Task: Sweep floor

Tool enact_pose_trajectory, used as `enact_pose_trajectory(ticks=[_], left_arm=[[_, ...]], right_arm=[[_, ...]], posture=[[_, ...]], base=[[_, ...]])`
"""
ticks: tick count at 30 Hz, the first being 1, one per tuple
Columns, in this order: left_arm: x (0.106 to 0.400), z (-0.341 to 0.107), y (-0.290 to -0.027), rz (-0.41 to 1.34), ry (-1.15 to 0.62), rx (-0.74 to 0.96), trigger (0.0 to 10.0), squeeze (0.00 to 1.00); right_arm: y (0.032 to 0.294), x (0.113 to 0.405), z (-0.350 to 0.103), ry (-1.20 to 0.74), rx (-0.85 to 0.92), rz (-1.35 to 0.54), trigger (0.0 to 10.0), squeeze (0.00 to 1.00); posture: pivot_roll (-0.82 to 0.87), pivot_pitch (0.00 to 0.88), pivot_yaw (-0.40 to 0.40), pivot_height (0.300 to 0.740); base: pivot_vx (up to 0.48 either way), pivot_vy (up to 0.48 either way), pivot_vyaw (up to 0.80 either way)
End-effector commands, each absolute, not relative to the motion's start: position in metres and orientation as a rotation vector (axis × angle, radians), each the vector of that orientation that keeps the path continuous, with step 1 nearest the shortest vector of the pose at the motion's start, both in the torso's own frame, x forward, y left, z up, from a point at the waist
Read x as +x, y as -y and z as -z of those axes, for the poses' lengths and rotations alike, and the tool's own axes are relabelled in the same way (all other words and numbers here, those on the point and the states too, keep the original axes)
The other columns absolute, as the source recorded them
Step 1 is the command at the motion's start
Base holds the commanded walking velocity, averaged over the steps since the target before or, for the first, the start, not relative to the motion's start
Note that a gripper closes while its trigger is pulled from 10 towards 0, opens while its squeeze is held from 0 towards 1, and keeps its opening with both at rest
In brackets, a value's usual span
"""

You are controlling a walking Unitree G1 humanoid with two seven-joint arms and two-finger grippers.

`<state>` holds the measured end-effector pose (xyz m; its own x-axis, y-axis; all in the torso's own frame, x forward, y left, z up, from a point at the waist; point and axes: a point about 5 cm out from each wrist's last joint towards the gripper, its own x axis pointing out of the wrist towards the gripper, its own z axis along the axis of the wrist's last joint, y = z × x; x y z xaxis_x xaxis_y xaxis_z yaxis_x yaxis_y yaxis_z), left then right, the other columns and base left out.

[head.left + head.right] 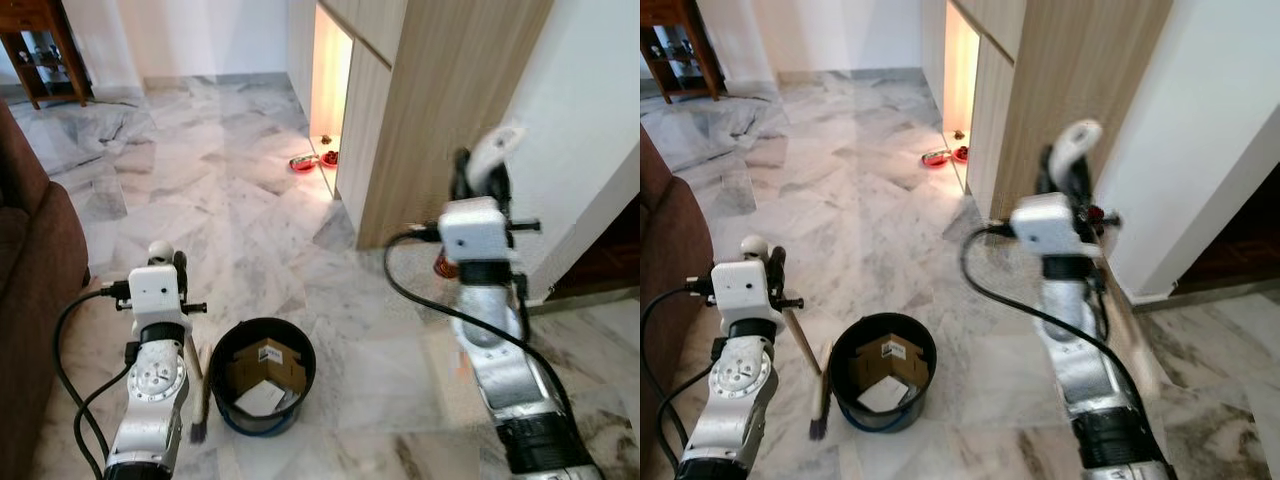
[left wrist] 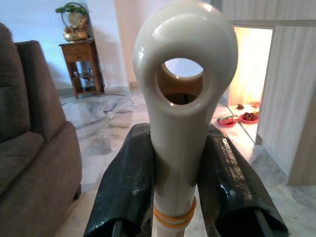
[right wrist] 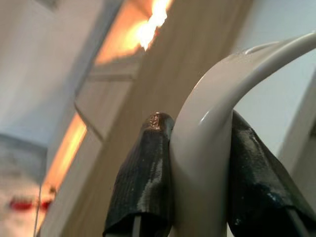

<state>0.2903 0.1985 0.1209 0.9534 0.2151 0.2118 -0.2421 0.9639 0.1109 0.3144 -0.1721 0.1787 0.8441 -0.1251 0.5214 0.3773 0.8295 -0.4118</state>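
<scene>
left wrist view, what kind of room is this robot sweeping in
Most likely a home living room: a brown sofa on a marble floor, a wooden side table against the wall, and a tall wood-panelled cabinet.

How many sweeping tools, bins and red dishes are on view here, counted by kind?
Handled sweeping tools: 2, the brush in the left gripper and a white handle in the right gripper.
Black bins: 1, the bin holding cardboard.
Red dishes: 2, both by the lit cabinet recess.
Total: 5.
</scene>
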Motion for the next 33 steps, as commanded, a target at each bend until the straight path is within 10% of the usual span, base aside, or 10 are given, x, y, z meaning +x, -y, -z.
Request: enact_pose_trajectory(ticks=[1, 16, 33], left_arm=[[0.291, -0.134, -0.194, -0.207, 0.26, 0.134, 10.0, 0.0], [0.289, -0.129, -0.204, -0.173, 0.218, 0.157, 10.0, 0.0], [0.281, -0.117, -0.205, -0.152, 0.164, 0.111, 10.0, 0.0]], right_arm=[[0.179, 0.313, -0.181, 0.529, -0.561, 0.278, 10.0, 0.0], [0.214, 0.312, -0.141, 0.323, -0.223, 0.466, 10.0, 0.0], [0.221, 0.306, -0.134, 0.312, -0.262, 0.443, 10.0, 0.0]], posture=[[0.02, 0.0, -0.031, 0.74], [0.02, 0.0, 0.026, 0.74], [0.02, 0.0, 0.011, 0.74]], base=[[0.0, 0.0, 0.0], [0.0, 0.0, 0.0], [0.0, 0.0, 0.0]])
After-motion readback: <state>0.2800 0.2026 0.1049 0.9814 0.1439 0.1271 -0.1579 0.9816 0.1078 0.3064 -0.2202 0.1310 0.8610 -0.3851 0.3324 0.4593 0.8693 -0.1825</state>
